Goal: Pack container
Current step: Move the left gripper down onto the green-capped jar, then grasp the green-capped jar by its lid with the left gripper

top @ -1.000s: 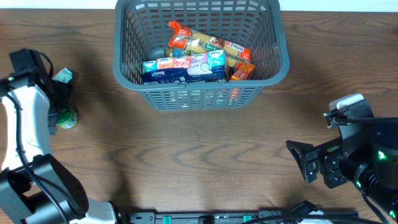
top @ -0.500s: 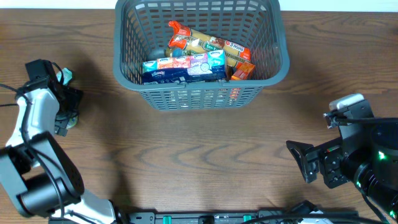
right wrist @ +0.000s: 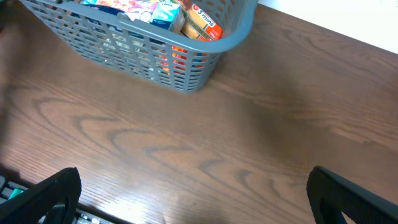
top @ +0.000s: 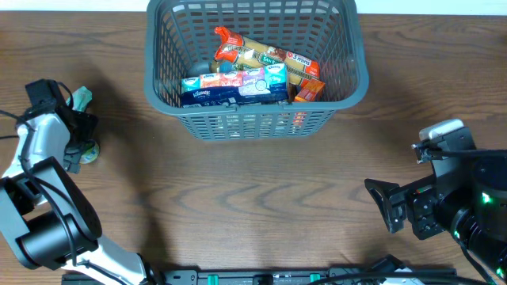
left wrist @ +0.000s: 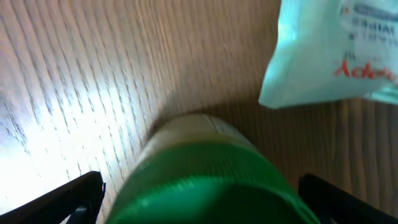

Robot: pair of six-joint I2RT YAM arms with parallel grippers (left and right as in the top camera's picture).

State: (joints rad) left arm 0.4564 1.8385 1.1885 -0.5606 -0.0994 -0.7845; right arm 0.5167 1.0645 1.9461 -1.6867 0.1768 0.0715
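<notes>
The container (top: pixel 255 119) is a grey-blue lattice basket at the back middle, holding a blue tissue pack (top: pixel 234 85) and several snack packets. It also shows in the right wrist view (right wrist: pixel 186 56). A green-lidded jar (top: pixel 89 152) stands on the table at the far left. My left gripper (top: pixel 77 142) is open around it. In the left wrist view the jar (left wrist: pixel 199 174) fills the space between the spread fingers of the left gripper (left wrist: pixel 200 198), with a small gap on each side. My right gripper (top: pixel 390 207) is open and empty at the front right, over bare table in its own wrist view (right wrist: pixel 193 193).
A pale teal packet (top: pixel 81 96) lies just behind the jar, and it shows at the top right of the left wrist view (left wrist: pixel 336 56). The table's front edge with a dark rail (top: pixel 261 277) runs along the bottom.
My left arm has swung in and come down over the jar, which now sits between its fingers. The jar, the basket and the right arm have not moved.
</notes>
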